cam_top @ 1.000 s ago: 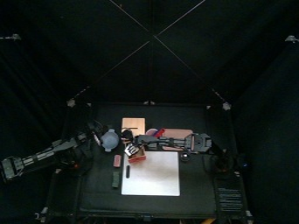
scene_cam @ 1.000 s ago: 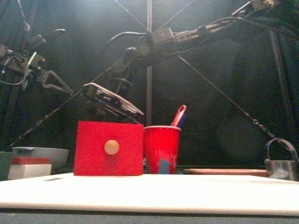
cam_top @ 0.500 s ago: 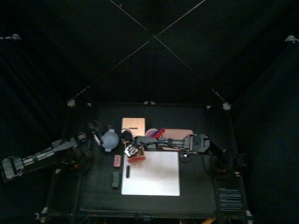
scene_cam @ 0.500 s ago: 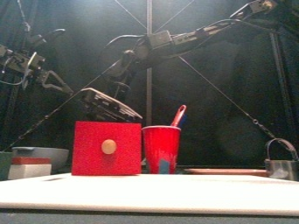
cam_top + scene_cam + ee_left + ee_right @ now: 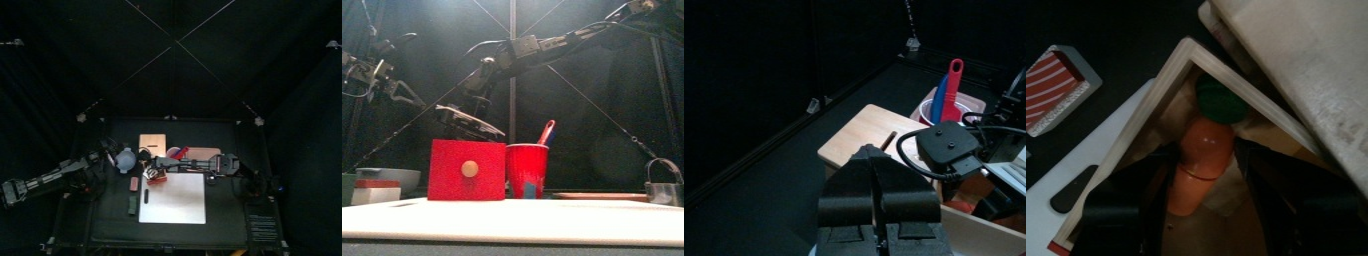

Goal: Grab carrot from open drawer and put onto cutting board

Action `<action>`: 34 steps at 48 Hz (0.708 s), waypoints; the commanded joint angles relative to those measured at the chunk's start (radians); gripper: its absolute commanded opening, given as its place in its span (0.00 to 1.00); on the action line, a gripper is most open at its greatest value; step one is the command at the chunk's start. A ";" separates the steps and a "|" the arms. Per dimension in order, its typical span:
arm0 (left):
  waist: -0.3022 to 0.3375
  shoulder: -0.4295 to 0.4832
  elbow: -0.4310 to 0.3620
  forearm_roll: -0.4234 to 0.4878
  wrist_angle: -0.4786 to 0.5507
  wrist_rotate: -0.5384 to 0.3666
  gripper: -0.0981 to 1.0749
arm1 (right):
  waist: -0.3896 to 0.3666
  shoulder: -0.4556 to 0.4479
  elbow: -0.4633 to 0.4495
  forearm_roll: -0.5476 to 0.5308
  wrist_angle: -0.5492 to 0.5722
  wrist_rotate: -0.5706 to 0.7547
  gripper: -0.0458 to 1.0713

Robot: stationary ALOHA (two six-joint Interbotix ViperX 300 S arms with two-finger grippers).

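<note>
The right gripper (image 5: 1200, 215), jaws spread wide, straddles the orange carrot (image 5: 1204, 160) lying in the open drawer (image 5: 1153, 110) beside the white cutting board (image 5: 175, 199); farther off, the left gripper (image 5: 879, 205) hangs closed above the table

The carrot (image 5: 1204, 158) is orange with a green tip, lying lengthwise inside the open drawer (image 5: 1186, 62), a light tan wooden box with pale walls. The cutting board (image 5: 175, 198) is a flat, plain white rectangle lying on the dark surface, just beside the drawer unit (image 5: 154, 142).
</note>
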 commanded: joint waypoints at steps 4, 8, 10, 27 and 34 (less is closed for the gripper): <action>0.002 0.003 -0.032 0.002 -0.005 0.002 0.09 | -0.008 -0.006 0.002 -0.020 0.014 -0.005 0.81; 0.002 0.003 -0.035 0.000 -0.003 0.002 0.09 | -0.005 -0.005 0.002 -0.021 0.014 -0.006 0.79; 0.003 0.003 -0.035 0.000 -0.005 0.002 0.09 | -0.003 -0.003 0.002 -0.021 0.014 -0.006 0.76; 0.002 -0.023 -0.038 0.002 -0.005 0.002 0.09 | 0.002 -0.006 -0.003 -0.021 0.014 -0.008 0.67; 0.003 -0.023 -0.038 0.002 -0.002 0.002 0.09 | 0.011 -0.031 -0.023 -0.021 0.014 -0.009 0.65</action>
